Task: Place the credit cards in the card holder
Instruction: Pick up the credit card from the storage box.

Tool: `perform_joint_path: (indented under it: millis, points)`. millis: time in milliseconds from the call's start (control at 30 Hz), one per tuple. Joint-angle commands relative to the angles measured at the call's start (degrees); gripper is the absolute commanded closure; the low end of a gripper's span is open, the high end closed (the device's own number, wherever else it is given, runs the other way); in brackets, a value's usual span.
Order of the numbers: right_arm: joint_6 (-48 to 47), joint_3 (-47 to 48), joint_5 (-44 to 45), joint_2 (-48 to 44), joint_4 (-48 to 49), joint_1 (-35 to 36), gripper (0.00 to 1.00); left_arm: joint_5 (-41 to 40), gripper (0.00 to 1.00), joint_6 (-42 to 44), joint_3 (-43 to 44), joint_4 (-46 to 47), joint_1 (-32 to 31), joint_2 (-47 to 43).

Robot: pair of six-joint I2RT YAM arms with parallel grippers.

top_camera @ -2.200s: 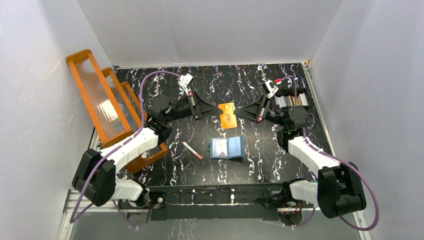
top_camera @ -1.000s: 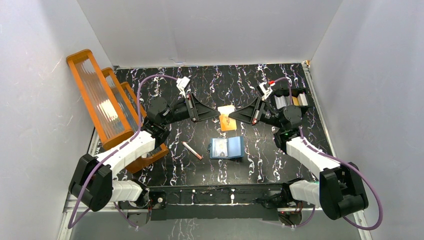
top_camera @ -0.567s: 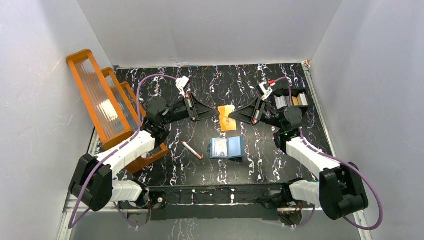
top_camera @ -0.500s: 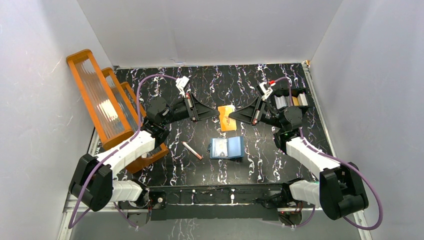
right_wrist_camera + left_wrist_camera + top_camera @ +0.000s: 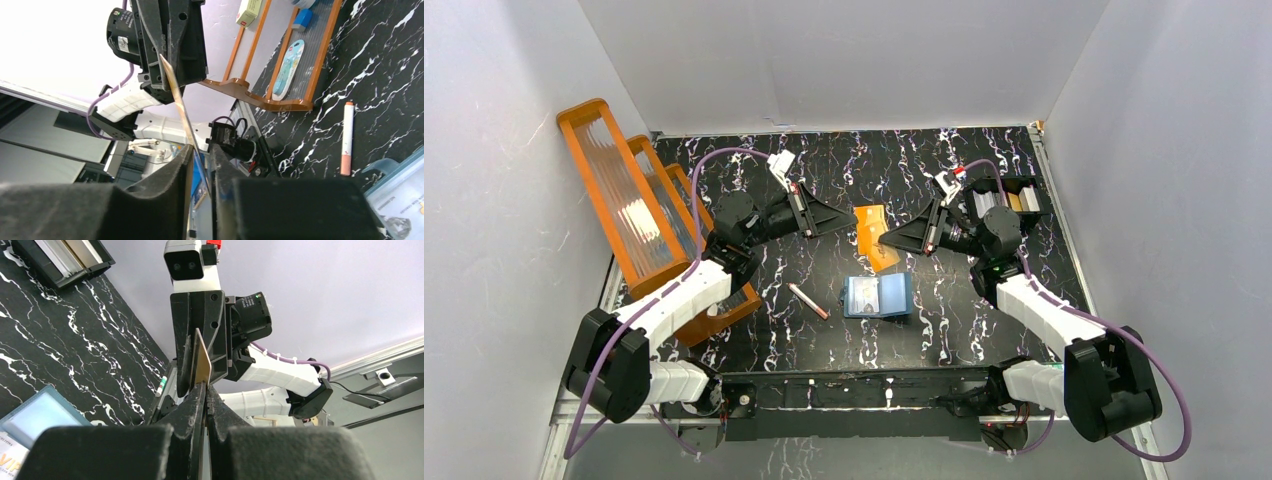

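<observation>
Two overlapping orange credit cards are held in the air over the middle of the tabletop (image 5: 924,330), toward its far edge. The left hand (image 5: 854,222) pinches one edge-on, fingers pressed together. The right hand (image 5: 886,240) faces it, fingers slightly spread around the other card's edge. The card holder (image 5: 877,296) lies open nearer the front edge, and a white card (image 5: 10,462) inside it reads "VIP".

"VIP" in gold on the white card (image 5: 10,463) tucked in the holder (image 5: 42,412); finer print above it too small to read; nothing else legible anywhere.
</observation>
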Motion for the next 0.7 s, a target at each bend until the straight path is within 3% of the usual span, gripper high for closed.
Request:
perform_joint_path:
  millis: [0, 133, 233, 367, 500, 600, 633, 667]
  points:
    - [-3.2, 2.8, -0.5, -1.4, -1.4, 0.4, 0.83, -0.7, 1.0, 2.3, 0.4, -0.1, 0.3, -1.6]
    - [-3.5, 1.8, 0.2, -1.6, -1.1, 0.4, 1.0, -1.5, 1.0, 3.5, 0.5, -2.3, 0.3, -2.0]
    - [-2.4, 1.0, 0.4, -1.3, 1.7, 0.4, 1.0, -0.6, 1.0, 2.8, 0.5, -2.3, 0.3, -1.4]
    - [-1.0, 0.7, -0.1, 0.0, 4.7, 0.6, 1.0, 0.0, 0.79, 0.9, -0.1, -0.3, 0.3, -0.2]
    - [0.0, 0.4, -0.2, 0.8, 6.3, 1.1, 1.0, 0.3, 0.71, -0.3, -0.5, 1.4, 0.3, 0.7]
    - [0.0, 0.4, 0.0, 1.0, 6.6, 1.4, 1.0, 0.8, 0.72, -0.5, -0.2, 1.8, 0.3, 1.3]
    - [0.0, 0.4, 0.0, 1.1, 6.6, 1.4, 1.0, 0.9, 0.76, -0.5, -0.1, 2.0, 0.3, 1.4]
    - [0.0, 0.4, 0.0, 1.2, 6.5, 1.4, 1.0, 0.8, 0.86, -0.5, -0.2, 2.3, 0.3, 1.5]
